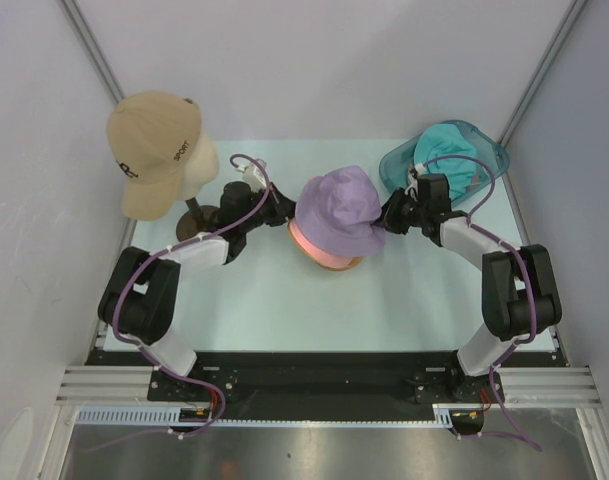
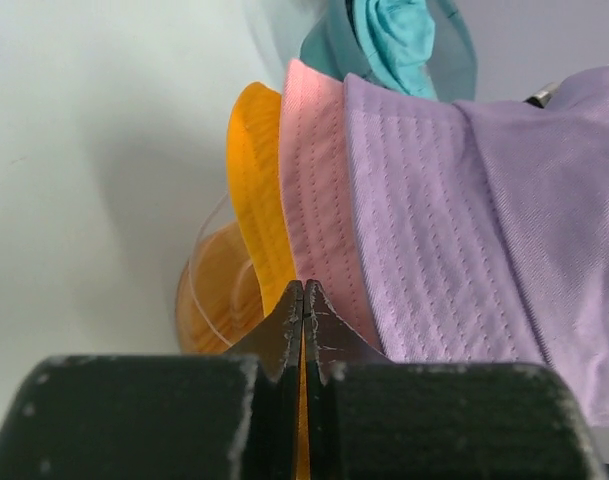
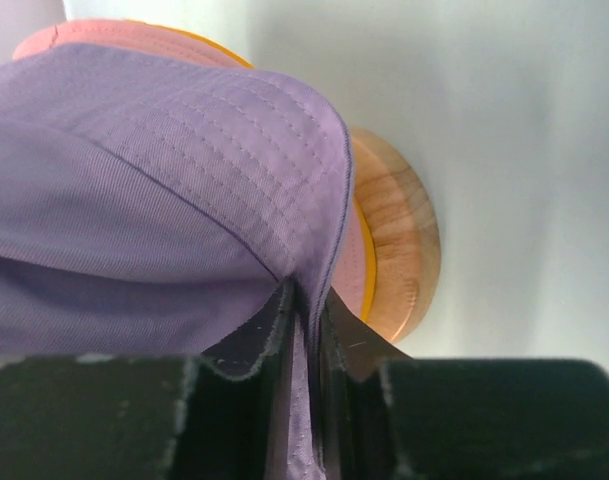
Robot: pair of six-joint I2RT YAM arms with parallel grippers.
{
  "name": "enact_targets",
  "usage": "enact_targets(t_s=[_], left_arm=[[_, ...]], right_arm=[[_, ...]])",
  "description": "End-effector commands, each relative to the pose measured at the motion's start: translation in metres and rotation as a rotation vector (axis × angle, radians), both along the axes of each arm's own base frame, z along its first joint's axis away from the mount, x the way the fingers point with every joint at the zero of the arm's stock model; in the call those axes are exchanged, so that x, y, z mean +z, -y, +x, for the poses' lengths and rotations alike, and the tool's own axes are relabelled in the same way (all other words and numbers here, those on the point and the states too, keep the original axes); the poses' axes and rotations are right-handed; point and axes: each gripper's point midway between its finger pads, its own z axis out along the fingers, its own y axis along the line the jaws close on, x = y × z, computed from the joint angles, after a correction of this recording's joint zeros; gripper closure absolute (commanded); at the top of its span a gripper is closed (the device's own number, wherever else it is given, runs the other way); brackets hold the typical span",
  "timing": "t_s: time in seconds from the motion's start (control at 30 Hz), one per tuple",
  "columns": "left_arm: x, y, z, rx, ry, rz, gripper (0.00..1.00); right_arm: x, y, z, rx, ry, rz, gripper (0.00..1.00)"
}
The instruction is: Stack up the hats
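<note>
A lilac hat (image 1: 339, 208) tops a stack at the table's middle, over a pink hat (image 1: 319, 250) and a yellow-orange hat (image 2: 254, 190) on a round wooden stand (image 2: 209, 300). My left gripper (image 1: 282, 212) is at the stack's left side, shut (image 2: 304, 290) in front of the yellow-orange hat's brim, with a yellow strip showing between the jaws. My right gripper (image 1: 389, 218) is at the stack's right side. Its jaws (image 3: 306, 290) stand slightly apart with the lilac hat's brim (image 3: 234, 130) lying between them. A teal hat (image 1: 446, 148) lies in a tub at the back right.
The clear teal plastic tub (image 1: 484, 140) sits at the back right corner. At the back left a tan cap (image 1: 149, 150) rests on a cream mannequin head (image 1: 201, 160) with a dark foot. White walls close in both sides.
</note>
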Motion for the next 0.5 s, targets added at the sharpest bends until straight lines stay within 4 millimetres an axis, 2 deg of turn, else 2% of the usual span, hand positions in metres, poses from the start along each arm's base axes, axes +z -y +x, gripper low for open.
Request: enact_targets(t_s=[0.0,0.07,0.1,0.17,0.2,0.23,0.3,0.33,0.4,0.43,0.47], left_arm=[[-0.025,-0.022,-0.009,0.064,-0.074,0.148,1.0],[-0.02,-0.032,-0.01,0.107,-0.088,0.172,1.0],[-0.009,-0.034,-0.013,0.116,-0.072,0.171,1.0],[-0.009,-0.043,-0.021,0.146,-0.103,0.196,1.0],[0.002,-0.048,-0.023,0.17,-0.087,0.196,0.99],[0.002,-0.053,-0.03,0.18,-0.104,0.21,0.98],[0.007,-0.059,-0.037,0.189,-0.1,0.221,0.92],[0.021,-0.061,-0.043,0.189,-0.074,0.211,0.9],[0.032,-0.063,-0.051,0.184,-0.06,0.203,0.8],[0.046,-0.062,-0.056,0.174,-0.03,0.183,0.76],[0.055,-0.06,-0.059,0.161,-0.011,0.167,0.68]], right_arm=[[-0.005,-0.003,-0.014,0.064,0.006,-0.079,0.79],[-0.004,-0.008,-0.016,0.079,0.011,-0.081,0.77],[-0.005,-0.008,-0.017,0.08,0.008,-0.084,0.76],[-0.007,-0.011,-0.021,0.102,0.003,-0.093,0.77],[-0.008,-0.013,-0.022,0.112,-0.003,-0.09,0.77],[-0.008,-0.014,-0.024,0.12,-0.005,-0.088,0.78],[-0.006,-0.016,-0.026,0.129,0.0,-0.083,0.78],[-0.006,-0.017,-0.027,0.13,-0.002,-0.08,0.78],[-0.003,-0.016,-0.028,0.129,0.009,-0.081,0.78],[-0.002,-0.016,-0.028,0.13,0.014,-0.082,0.78],[-0.002,-0.017,-0.028,0.131,0.014,-0.081,0.78]])
